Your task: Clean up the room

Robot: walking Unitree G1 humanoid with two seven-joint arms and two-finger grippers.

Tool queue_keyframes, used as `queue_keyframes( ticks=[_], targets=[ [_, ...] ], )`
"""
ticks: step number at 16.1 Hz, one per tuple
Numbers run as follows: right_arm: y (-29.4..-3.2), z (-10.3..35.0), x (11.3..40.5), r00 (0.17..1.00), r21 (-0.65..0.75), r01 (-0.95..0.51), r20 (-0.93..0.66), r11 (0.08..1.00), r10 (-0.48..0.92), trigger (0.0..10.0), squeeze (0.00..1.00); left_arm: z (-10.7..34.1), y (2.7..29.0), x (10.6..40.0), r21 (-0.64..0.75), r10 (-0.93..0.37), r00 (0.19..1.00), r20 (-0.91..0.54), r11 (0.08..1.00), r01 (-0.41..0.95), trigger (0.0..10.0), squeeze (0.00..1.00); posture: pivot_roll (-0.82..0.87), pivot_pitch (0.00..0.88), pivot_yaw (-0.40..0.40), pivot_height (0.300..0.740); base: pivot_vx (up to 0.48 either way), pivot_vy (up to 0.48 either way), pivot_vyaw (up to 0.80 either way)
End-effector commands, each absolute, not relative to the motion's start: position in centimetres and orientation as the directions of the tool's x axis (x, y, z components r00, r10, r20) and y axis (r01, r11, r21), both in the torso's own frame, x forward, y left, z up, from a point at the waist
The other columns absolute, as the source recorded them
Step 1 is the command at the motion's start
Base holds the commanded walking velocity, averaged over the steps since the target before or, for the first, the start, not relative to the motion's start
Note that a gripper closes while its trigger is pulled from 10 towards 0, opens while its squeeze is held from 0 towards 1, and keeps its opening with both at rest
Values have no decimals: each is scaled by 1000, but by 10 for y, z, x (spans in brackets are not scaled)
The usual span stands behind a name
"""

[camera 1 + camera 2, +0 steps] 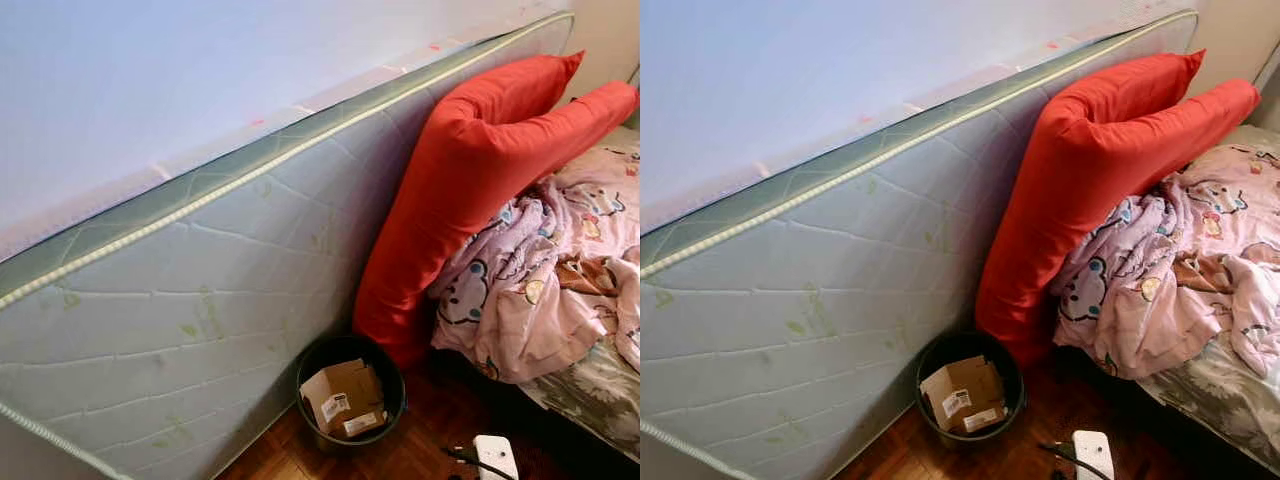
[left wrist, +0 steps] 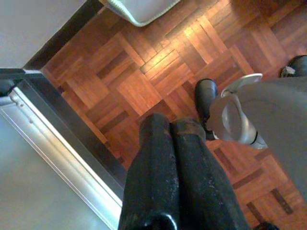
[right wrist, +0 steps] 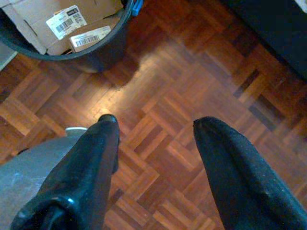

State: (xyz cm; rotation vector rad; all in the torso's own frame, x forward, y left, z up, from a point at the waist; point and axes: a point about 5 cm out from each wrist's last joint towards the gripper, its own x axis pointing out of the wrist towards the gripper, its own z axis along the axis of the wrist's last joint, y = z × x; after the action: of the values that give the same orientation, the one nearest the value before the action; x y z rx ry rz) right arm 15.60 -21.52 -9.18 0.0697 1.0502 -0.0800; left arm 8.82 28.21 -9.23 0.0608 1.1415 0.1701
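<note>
A dark round bin point(image 1: 352, 390) stands on the wooden floor, holding folded cardboard point(image 1: 343, 398) with white labels. It sits between a mattress on its edge point(image 1: 200, 300) and the bed. A long red pillow point(image 1: 470, 170) leans on that mattress. A crumpled pink patterned blanket point(image 1: 550, 270) lies on the bed. My left gripper point(image 2: 170, 127) hangs shut over bare parquet beside my own leg. My right gripper point(image 3: 153, 125) is open above the floor, with nothing between its fingers, and the bin point(image 3: 81, 52) lies just beyond its fingertips.
A white power strip point(image 1: 495, 455) with a black cable lies on the floor right of the bin. A dark door frame point(image 2: 62, 124) with a metal sill runs beside the left gripper. The bed's dark base point(image 3: 278, 33) borders the parquet.
</note>
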Motion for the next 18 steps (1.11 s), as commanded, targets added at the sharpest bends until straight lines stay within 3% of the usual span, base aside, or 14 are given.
queue_keyframes(
  ticks=[1, 4, 11, 15, 16, 17, 18],
  targets=[
    [-216, -92, 156, 491, 27, 128, -870, 991, -40, 10000, 0, -93, 283, 84, 141, 172, 389, -905, 984, -109, 10000, 0, -74, 0, -29, 740, 0, 0, 0],
    [-227, -87, 160, 508, 37, 121, -861, 992, -30, 10000, 0, -93, 283, 84, 142, 172, 388, -906, 984, -105, 10000, 0, -74, 0, -29, 740, 0, 0, 0],
    [-246, -82, 162, 504, 12, 114, -862, 993, -48, 10000, 0, -93, 283, 84, 143, 169, 389, -905, 985, -95, 10000, 0, -73, 0, -29, 740, 0, 0, -719],
    [-245, -81, 163, 504, 22, 97, -863, 995, -30, 10000, 0, -93, 282, 84, 138, 155, 385, -910, 988, -72, 10000, 0, -66, 0, -30, 740, 0, 0, 0],
    [-244, -81, 163, 503, 23, 92, -864, 995, -27, 10000, 0, -93, 283, 85, 155, 162, 390, -906, 987, -50, 10000, 467, -64, 0, -31, 740, 0, 0, 0],
    [-244, -82, 163, 503, 25, 97, -864, 995, -28, 10000, 0, -93, 283, 85, 156, 164, 391, -906, 986, -52, 10000, 1000, -64, 0, -31, 740, 0, 0, 0],
    [-244, -82, 163, 503, 26, 99, -864, 995, -28, 10000, 0, -93, 283, 85, 152, 162, 391, -906, 987, -56, 10000, 1000, -62, 0, -32, 740, 0, 0, 0]
  ],
)
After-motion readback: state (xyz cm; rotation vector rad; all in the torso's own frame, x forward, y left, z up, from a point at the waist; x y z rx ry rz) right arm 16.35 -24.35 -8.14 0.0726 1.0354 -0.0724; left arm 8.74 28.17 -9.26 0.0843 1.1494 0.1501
